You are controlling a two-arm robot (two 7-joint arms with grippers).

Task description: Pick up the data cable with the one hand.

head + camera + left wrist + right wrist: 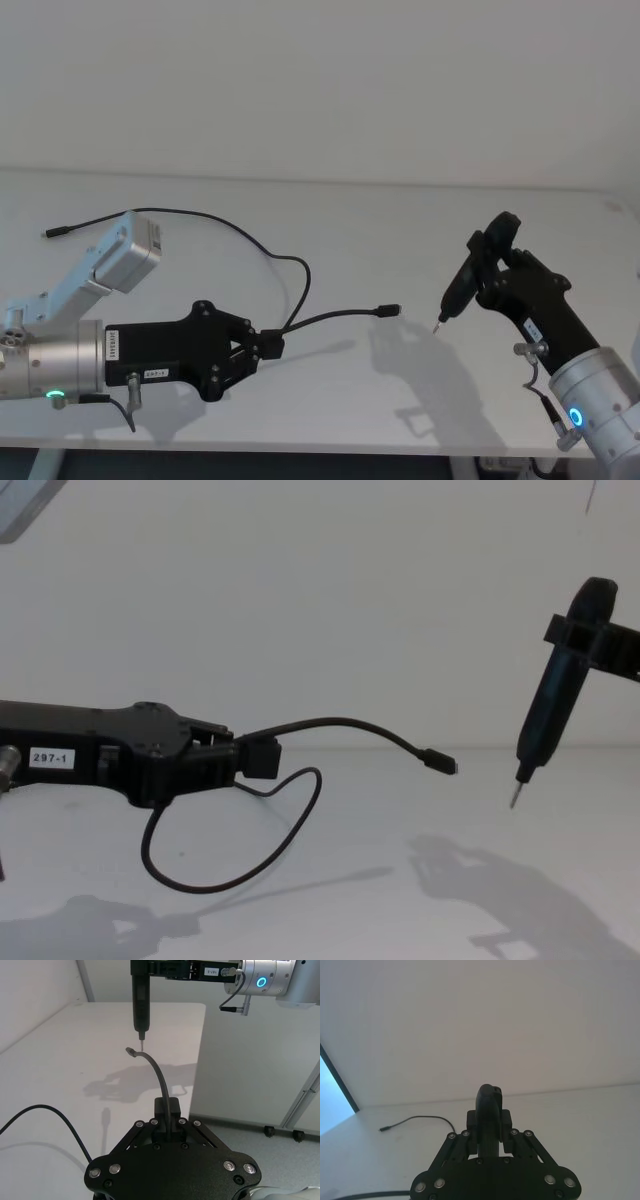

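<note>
**Fingers of the black angular two-fingered left gripper pinched shut on the thin black flexible data cable**

I see no gap between the pads. The cord runs straight through between them, gripped partway along its length, and the whole gripper hangs above the flat white table. The white "297-1" label shows on its body in the chest view.

Ahead of the fingertips a short stretch of cable arcs forward in the air and ends in a small flat plug, clear of the table. Below and beside the fingers the longer part of the cord sags in a loose loop. It then trails back behind them, past my left wrist, to its other end lying on the table well away.

Farther out in front of the left fingertips sits my right gripper, a black clamp closed around a dark, pen-like pointed tool that angles tip-down. From the left wrist camera, the tool's tip is near the small flat plug but not touching it.
</note>
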